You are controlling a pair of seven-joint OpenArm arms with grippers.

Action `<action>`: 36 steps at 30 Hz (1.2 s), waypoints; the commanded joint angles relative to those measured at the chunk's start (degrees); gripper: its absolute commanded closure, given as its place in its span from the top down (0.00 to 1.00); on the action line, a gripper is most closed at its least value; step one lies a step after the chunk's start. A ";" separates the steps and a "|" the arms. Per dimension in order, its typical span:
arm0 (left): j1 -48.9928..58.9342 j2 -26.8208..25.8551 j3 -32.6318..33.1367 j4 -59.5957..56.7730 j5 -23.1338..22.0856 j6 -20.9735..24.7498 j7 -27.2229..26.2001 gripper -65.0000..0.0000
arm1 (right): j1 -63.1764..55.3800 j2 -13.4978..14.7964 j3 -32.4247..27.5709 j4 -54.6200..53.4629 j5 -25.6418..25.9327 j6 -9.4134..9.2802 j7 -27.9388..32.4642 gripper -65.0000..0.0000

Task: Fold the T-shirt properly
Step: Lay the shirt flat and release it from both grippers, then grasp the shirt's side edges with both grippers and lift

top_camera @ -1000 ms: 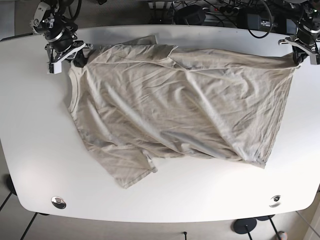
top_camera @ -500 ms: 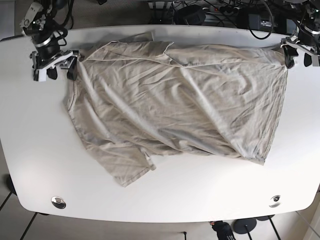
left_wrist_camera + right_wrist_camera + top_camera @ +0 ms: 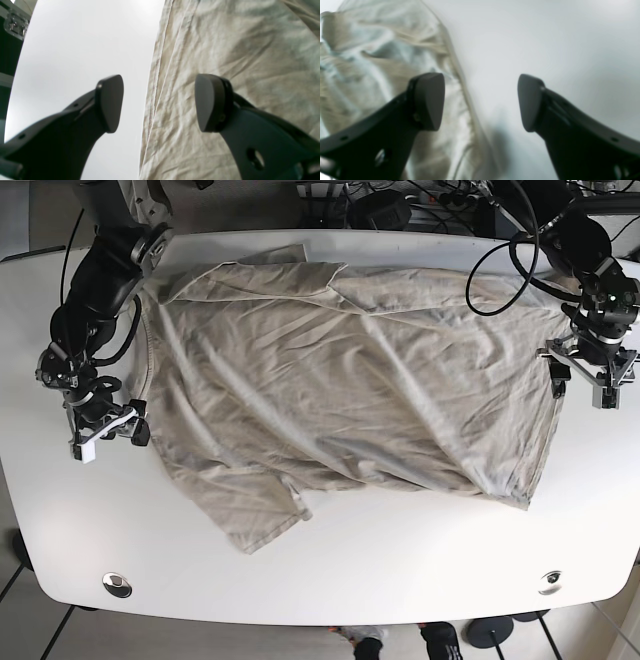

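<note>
While spread crumpled across the counter (image 3: 330, 580) with long axis running side to side, shirt (image 3: 350, 380) flanked by left end effector (image 3: 588, 375) at hem and right end effector (image 3: 105, 423) at collar edge, both gaping wide, empty, right one lower

arms (image 3: 100, 275): black, cabled | fingers (image 3: 110, 102): matte black, rounded pads, screw holes
</note>
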 commanded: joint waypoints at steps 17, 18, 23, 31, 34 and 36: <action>-19.55 -13.71 7.17 -36.68 -0.83 15.13 -8.28 0.92 | -3.88 -6.07 -8.95 5.96 1.27 0.00 1.53 0.22; -22.10 -15.91 9.80 -42.83 -1.27 15.13 -10.48 0.92 | -3.79 -6.07 -9.03 5.96 1.27 0.00 1.53 0.12; -29.66 -18.37 14.90 -59.71 -1.27 14.78 -15.05 0.92 | -3.79 -6.16 -8.86 5.96 1.27 0.00 1.53 0.12; -31.24 -15.55 18.07 -65.16 -1.27 2.65 -14.70 0.91 | -3.79 -7.39 -8.59 6.04 1.36 0.00 1.53 0.12; -31.24 -14.41 18.59 -65.51 -1.36 0.80 -12.32 0.91 | -3.79 -7.57 -8.59 6.13 1.36 0.00 1.53 0.12; -31.15 -12.48 18.77 -65.43 -1.36 -0.03 -11.80 0.91 | -3.79 -7.74 -8.59 6.13 1.36 0.00 1.53 0.12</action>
